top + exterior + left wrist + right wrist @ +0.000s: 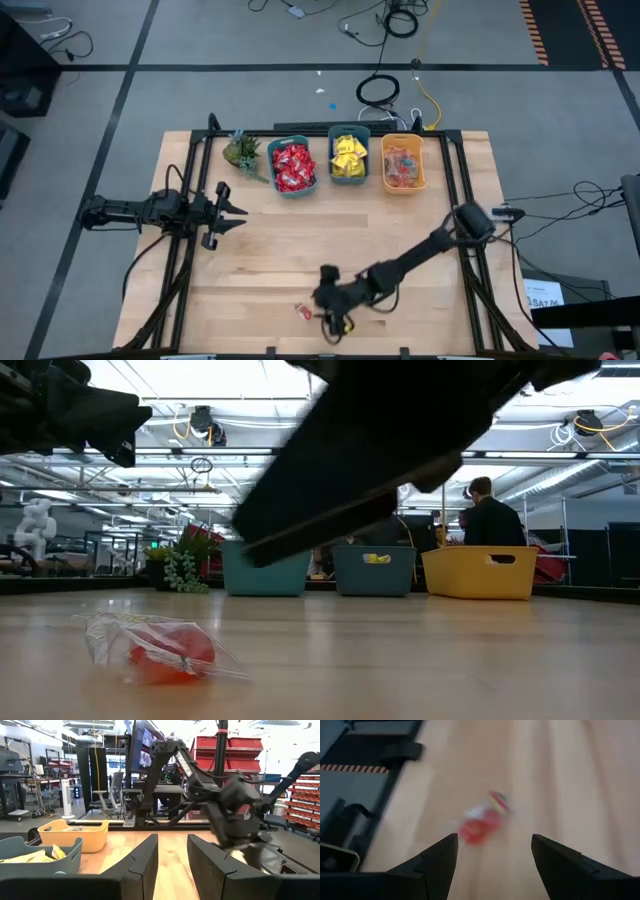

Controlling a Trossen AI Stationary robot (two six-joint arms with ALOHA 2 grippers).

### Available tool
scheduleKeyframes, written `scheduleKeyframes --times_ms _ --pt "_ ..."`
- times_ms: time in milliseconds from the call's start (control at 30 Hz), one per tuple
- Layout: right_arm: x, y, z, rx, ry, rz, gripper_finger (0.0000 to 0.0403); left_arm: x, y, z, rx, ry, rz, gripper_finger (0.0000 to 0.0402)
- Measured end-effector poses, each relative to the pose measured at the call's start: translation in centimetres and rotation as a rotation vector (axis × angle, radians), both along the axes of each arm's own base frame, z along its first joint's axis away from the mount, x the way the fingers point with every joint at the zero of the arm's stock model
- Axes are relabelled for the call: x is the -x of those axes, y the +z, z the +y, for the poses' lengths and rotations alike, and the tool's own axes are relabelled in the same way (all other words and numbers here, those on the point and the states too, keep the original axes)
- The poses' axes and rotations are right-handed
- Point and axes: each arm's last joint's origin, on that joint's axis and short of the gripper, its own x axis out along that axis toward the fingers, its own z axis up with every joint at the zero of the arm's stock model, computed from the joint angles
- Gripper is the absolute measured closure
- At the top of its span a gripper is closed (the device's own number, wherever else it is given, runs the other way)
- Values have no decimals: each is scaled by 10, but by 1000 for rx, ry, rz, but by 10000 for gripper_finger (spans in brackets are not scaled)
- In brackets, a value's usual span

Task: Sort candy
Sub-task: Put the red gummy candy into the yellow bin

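One red candy in a clear twist wrapper (481, 823) lies flat on the wooden table near its front edge (304, 310), and the low view shows it close up (160, 650). My right gripper (492, 852) hangs open just above and short of it, slanting down, the candy ahead of its fingertips (328, 312). Nothing is between the fingers. My left gripper (235, 210) waits open at the table's left side, held level (172, 855).
Three bins stand along the far edge. A teal one holds red packets (292, 167), a second teal one holds yellow packets (348, 158), and a yellow one holds mixed small pieces (403, 165). A small green plant (243, 152) stands left of them. A person shows beyond the table (490, 510).
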Motion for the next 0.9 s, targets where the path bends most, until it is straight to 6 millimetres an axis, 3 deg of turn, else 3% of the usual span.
scheduleKeyframes --times_ms 167,367,433,533,667,767,900 --pt "-23 -11 31 93 21 -23 158 0 0 0 0 0 -3 288" --pt "-35 -43 38 131 -51 21 164 0 0 0 0 -1 0 288" --pt "-33 -52 37 126 -88 75 184 0 0 0 0 0 -5 288" --pt "-30 -60 34 131 -117 135 254 0 0 0 0 -1 -1 288" --pt "-29 -55 34 114 -89 147 374 0 0 0 0 0 -1 288" --pt "-30 -40 29 88 -75 139 378 0 0 0 0 0 0 288" --pt "-35 -13 4 84 -78 149 375 0 0 0 0 -1 -1 288"
